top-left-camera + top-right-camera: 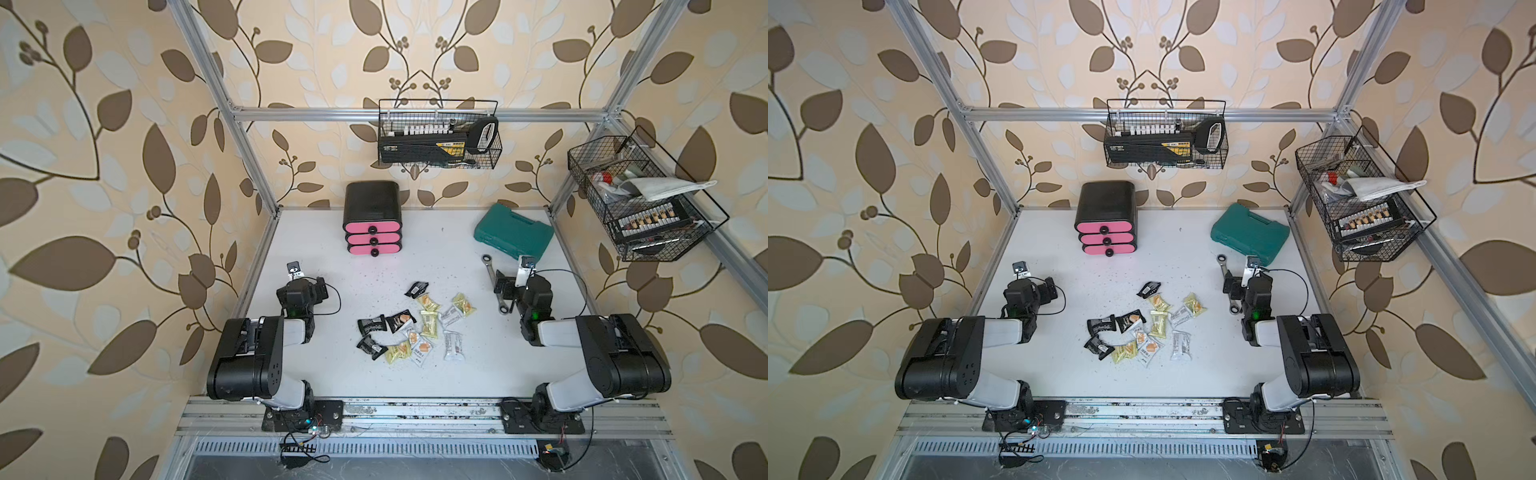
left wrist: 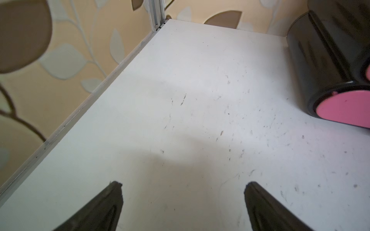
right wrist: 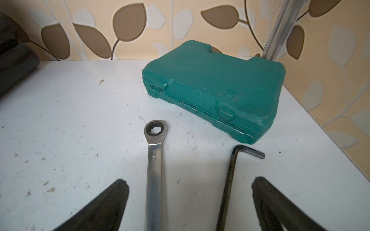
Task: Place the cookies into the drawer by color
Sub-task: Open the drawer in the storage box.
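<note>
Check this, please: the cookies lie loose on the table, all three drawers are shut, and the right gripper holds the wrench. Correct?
Not quite. The right gripper is open and holds nothing; the right wrist view shows the wrench lying free on the table. The cookies and drawers are as you say.

Your cookies (image 1: 430,328) come in black, pale yellow and silvery white wrappers, some printed with orange biscuits, on a white desk (image 1: 332,374) flecked dark. Your drawer (image 1: 372,199) is black with 3 pink fronts (image 1: 357,227) and black knobs (image 1: 372,229). The tool case (image 1: 513,232) is teal, the ratchet wrench (image 3: 154,170) silver, the wallpaper (image 1: 124,166) beige with brown and pale leaves.
</note>
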`<state>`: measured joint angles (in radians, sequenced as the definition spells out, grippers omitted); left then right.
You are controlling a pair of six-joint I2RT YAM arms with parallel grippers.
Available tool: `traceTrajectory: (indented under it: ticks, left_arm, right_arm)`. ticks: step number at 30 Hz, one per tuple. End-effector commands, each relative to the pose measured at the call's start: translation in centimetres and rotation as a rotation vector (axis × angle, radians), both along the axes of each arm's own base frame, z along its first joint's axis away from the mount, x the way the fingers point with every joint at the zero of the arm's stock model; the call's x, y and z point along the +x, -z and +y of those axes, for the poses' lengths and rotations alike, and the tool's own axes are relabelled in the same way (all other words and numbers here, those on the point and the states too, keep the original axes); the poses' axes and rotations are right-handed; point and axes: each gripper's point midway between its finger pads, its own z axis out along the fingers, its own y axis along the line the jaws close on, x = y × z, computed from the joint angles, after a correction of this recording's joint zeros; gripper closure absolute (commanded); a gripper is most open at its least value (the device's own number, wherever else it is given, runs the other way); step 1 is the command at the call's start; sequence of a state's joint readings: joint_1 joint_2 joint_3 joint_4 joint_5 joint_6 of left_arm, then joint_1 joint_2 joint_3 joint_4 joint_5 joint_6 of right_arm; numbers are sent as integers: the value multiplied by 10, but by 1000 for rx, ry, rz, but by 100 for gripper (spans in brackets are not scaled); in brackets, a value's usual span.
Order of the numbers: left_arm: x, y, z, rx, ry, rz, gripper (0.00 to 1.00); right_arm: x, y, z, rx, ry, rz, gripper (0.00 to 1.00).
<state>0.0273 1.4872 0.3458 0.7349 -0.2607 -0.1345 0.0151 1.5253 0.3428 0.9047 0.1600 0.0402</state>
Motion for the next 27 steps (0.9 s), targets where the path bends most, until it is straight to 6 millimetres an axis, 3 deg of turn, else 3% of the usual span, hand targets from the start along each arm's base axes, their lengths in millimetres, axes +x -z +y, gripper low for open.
traceTrajectory:
  ticks: [1, 15, 17, 19, 22, 24, 27]
  left_arm:
    - [10, -15, 7, 17, -21, -52, 2]
    - [10, -15, 7, 17, -21, -51, 2]
    - [9, -15, 7, 17, -22, -52, 2]
    - [9, -16, 7, 17, -22, -56, 2]
    - [11, -22, -1, 14, 26, -49, 2]
    - [14, -31, -18, 4, 125, 10, 2]
    - [20, -36, -22, -97, 72, 127, 2]
  right_arm:
    - [1, -2, 3, -1, -13, -5, 1]
    - [1, -5, 2, 5, -17, -17, 1]
    - [-1, -21, 6, -17, -29, -26, 1]
    - [-10, -59, 7, -38, 35, -21, 1]
    - [-38, -111, -3, 131, 149, -32, 1]
    - [-57, -130, -4, 249, 185, -22, 1]
    - [-71, -138, 24, 378, 55, 25, 1]
